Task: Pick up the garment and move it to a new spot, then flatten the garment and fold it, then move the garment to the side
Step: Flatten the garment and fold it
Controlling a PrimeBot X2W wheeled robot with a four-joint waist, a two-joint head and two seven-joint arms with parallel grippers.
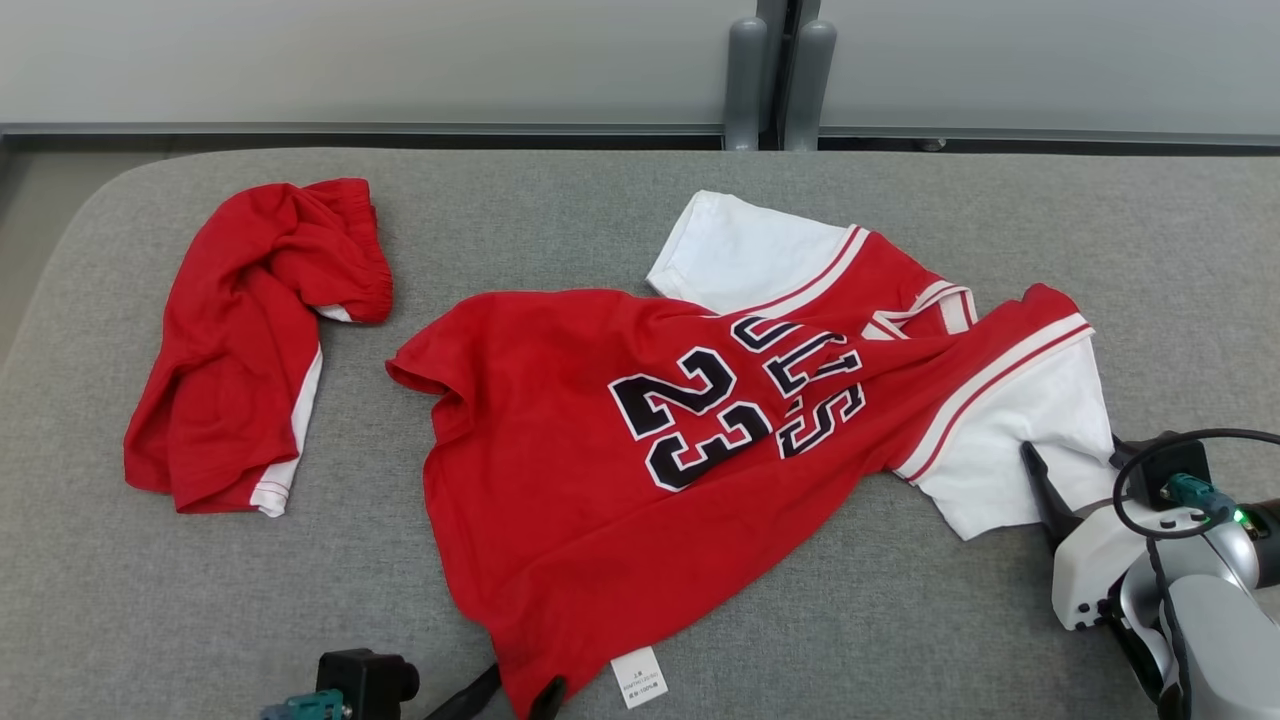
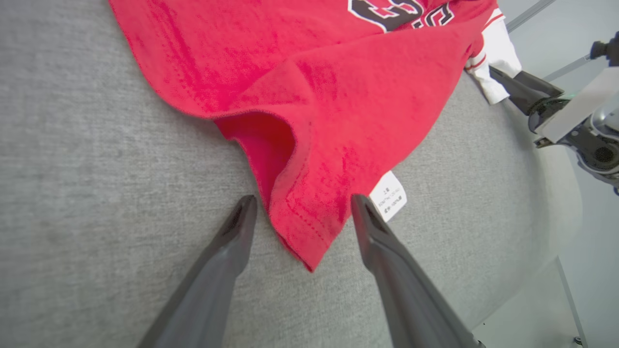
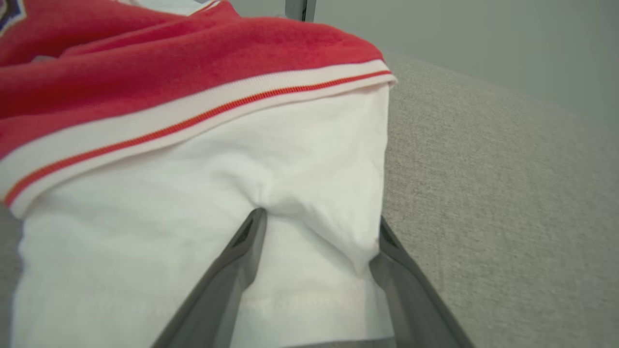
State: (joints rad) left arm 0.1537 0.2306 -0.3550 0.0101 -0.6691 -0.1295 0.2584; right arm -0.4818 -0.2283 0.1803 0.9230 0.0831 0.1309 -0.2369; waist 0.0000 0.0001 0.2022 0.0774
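Across the middle and right of the grey padded surface [image 1: 900, 620] lies the garment, a red jersey [image 1: 560, 480], spread but creased, its number 23 [image 1: 690, 415] facing up. Its collar end points toward the right edge and its hem toward the near edge, where a white care label [image 1: 640, 677] sticks out. One white sleeve [image 1: 740, 250] reaches toward the far edge. The other white sleeve [image 1: 1030, 440] lies close to the right edge.

At the near edge, the left gripper [image 2: 303, 199] is released, its two dark fingers spread wide. The jersey's pointed hem corner [image 2: 309, 241] lies between them, and neither finger pinches the cloth.

By the right edge, the right gripper [image 3: 320, 217] is also released, with its fingers apart at the nearer white sleeve. One finger rests over the white fabric and the other sits at the sleeve's outer edge, with a fold of cloth bunched between them. The jaws are not clamped on it.

Toward the far left corner, well apart from the jersey, sits a crumpled pair of red shorts [image 1: 240, 350] with white side trim.
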